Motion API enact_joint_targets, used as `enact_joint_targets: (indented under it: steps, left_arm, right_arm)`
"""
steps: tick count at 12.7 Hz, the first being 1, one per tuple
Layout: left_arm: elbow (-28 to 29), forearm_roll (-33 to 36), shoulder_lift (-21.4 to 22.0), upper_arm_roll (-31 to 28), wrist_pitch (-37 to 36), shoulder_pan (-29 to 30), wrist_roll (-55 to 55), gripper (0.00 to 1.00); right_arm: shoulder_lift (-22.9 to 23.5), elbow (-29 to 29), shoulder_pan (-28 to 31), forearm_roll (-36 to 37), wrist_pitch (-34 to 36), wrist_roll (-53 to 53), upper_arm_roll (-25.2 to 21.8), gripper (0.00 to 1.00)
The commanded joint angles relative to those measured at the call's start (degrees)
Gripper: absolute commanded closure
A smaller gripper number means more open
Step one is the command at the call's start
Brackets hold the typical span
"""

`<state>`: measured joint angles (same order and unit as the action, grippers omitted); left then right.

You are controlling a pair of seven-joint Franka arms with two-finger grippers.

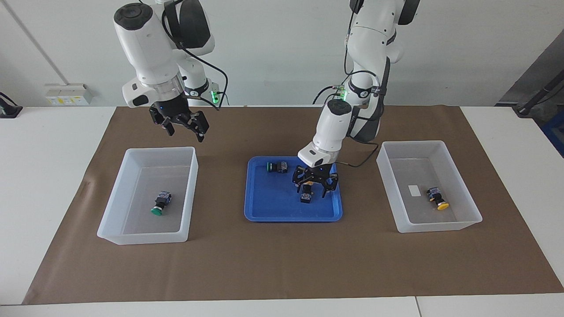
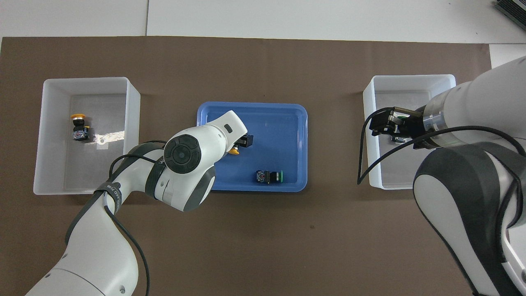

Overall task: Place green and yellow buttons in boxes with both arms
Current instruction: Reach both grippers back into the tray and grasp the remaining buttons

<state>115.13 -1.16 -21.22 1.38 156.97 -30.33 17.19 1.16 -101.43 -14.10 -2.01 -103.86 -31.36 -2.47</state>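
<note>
While the left arm works inside the blue tray [image 1: 264, 211], the right arm is moving, its right gripper [image 1: 183, 123] raised over the box at the right arm's end of the table [image 1: 132, 229]; its fingers look spread and hold nothing.

That box holds one green button [image 1: 160, 203] lying on its side. The box at the left arm's end of the table [image 1: 440, 224] holds one yellow button [image 1: 436, 198], near the white label [image 1: 414, 190] on its floor. The tray lies between the two boxes on the brown mat [image 1: 282, 264].

Two buttons remain in the tray. The second green button [image 1: 276, 167] lies on its side near the tray edge closest to the robots. The second yellow button [image 1: 306, 193] sits under the left gripper [image 1: 315, 182], whose fingers are lowered around it; the overhead view shows only a sliver of its yellow cap [image 2: 234, 151] beside the wrist. The fingers have not yet closed on it.

Procedure for the step in hand, as judged from this state:
1. Centre the fingers on the black body, not the round cap, which would likely slip.
2. Close fully before lifting.
3. Lift straight up until clear of the tray rim.
4. Carry to the box with the yellow button and release low inside the walls.
</note>
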Motion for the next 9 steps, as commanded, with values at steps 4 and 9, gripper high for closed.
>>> enact_joint_targets:
  steps: [4, 9]
  left_arm:
    - [0.26, 0.37, -0.58, -0.85, 0.71, -1.83, 3.37, 0.47]
    - [0.44, 0.37, -0.32, -1.03, -0.25, -2.01, 3.64, 0.87]
  right_arm:
    - [3.5, -1.93, -3.83, -2.12, -5.21, -8.45, -0.08, 0.0]
    - [5.52, -3.25, -5.67, -6.08, -8.46, -14.67, -0.08, 0.0]
